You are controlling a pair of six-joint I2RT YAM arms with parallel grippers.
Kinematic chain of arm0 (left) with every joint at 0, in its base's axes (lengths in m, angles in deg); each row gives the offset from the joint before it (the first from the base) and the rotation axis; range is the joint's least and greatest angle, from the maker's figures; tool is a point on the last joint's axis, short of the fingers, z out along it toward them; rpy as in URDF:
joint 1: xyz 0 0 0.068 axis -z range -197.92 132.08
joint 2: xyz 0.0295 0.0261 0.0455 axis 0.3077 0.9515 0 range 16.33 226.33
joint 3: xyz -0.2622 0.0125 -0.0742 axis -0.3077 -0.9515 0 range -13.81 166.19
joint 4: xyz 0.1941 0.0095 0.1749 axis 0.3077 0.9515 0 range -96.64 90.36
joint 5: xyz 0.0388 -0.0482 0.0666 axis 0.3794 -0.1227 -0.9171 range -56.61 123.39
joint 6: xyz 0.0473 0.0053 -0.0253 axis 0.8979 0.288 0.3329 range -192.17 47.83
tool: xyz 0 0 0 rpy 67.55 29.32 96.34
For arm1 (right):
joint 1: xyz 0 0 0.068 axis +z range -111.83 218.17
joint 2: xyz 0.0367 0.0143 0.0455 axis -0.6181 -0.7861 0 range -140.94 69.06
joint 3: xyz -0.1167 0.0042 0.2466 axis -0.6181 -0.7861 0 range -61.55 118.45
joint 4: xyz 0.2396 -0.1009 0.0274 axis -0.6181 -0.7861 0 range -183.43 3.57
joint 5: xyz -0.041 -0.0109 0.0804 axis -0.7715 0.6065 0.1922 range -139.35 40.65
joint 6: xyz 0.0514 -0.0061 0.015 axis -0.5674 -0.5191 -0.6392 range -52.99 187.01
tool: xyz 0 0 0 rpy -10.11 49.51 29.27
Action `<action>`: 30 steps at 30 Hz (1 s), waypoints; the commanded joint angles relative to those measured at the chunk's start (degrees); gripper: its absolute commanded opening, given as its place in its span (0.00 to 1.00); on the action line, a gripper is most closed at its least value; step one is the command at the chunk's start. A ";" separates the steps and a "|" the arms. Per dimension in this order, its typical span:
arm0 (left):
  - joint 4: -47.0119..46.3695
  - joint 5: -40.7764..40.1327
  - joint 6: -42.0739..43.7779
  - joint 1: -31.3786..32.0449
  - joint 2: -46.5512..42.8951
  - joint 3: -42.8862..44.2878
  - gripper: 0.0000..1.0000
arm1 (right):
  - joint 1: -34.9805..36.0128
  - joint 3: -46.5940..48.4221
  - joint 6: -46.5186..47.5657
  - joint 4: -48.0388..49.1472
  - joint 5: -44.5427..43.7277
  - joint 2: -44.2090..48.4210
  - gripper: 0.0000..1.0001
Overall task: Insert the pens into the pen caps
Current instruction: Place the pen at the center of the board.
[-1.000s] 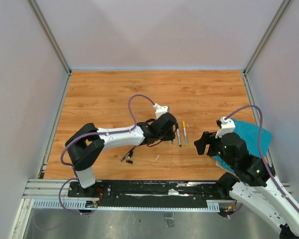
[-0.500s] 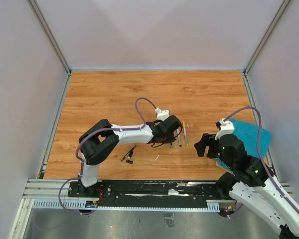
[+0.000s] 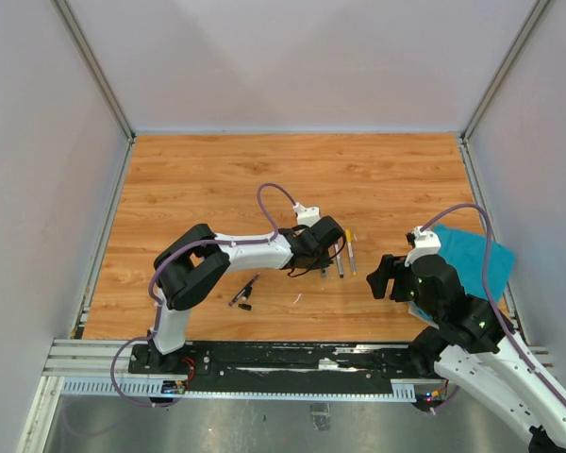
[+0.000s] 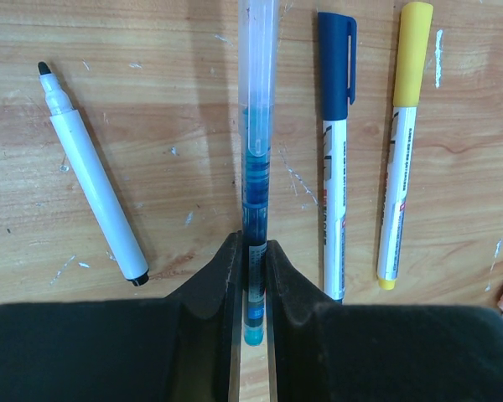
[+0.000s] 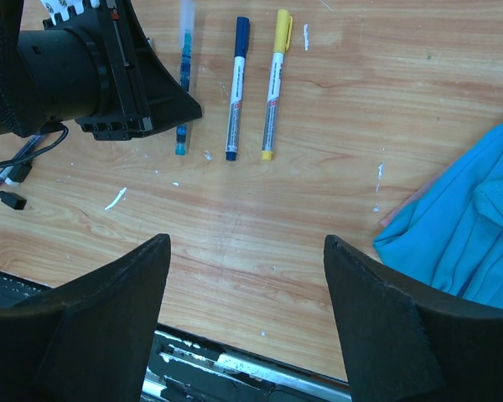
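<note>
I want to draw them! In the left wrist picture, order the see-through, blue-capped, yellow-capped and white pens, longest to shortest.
Longest: see-through pen, its top cut off.
Next: blue-capped pen and yellow-capped pen, which look alike.
Shortest: white pen.

A robotics lab test cell is indicated: a wood-grain tabletop (image 3: 217,179) is enclosed by plain white panels (image 3: 292,57) and aluminium posts (image 3: 94,68).

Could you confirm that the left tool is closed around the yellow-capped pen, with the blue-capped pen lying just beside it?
Not quite: the left wrist view shows the left tool closed around the clear blue-ink pen, not the yellow-capped pen. The blue-capped pen does lie just beside it.
</note>
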 commanded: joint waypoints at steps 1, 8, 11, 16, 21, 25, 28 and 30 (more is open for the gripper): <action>0.36 -1.32 0.13 -0.31 1.31 1.46 0.14 | -0.61 -0.61 -1.04 -0.15 0.58 -0.11 0.74; -0.42 -0.44 0.04 -0.34 1.40 0.69 0.26 | -0.61 -0.60 -1.33 -0.16 0.80 -0.30 0.74; -0.73 -0.28 -0.05 -0.35 1.31 0.15 0.28 | -0.58 -0.56 -1.52 -0.09 0.80 -0.33 0.74; -0.86 -0.17 -0.04 -0.39 1.22 -0.12 0.29 | -0.58 -0.72 -1.87 -0.02 0.82 -0.26 0.74; -1.84 0.67 1.12 -0.35 0.75 -0.59 0.29 | -0.56 -0.64 -1.88 -0.06 0.86 -0.18 0.74; -1.57 0.44 3.21 -0.37 -0.27 0.40 0.31 | -0.55 -0.26 -1.87 -0.02 1.08 -0.35 0.74; -0.67 -0.24 4.71 -0.40 -1.12 1.40 0.32 | -0.55 -0.12 -1.71 -0.07 1.12 -0.30 0.74; -0.88 -0.42 6.04 -0.35 -2.54 1.43 0.34 | -0.59 -0.07 -1.84 -0.07 1.13 -0.35 0.74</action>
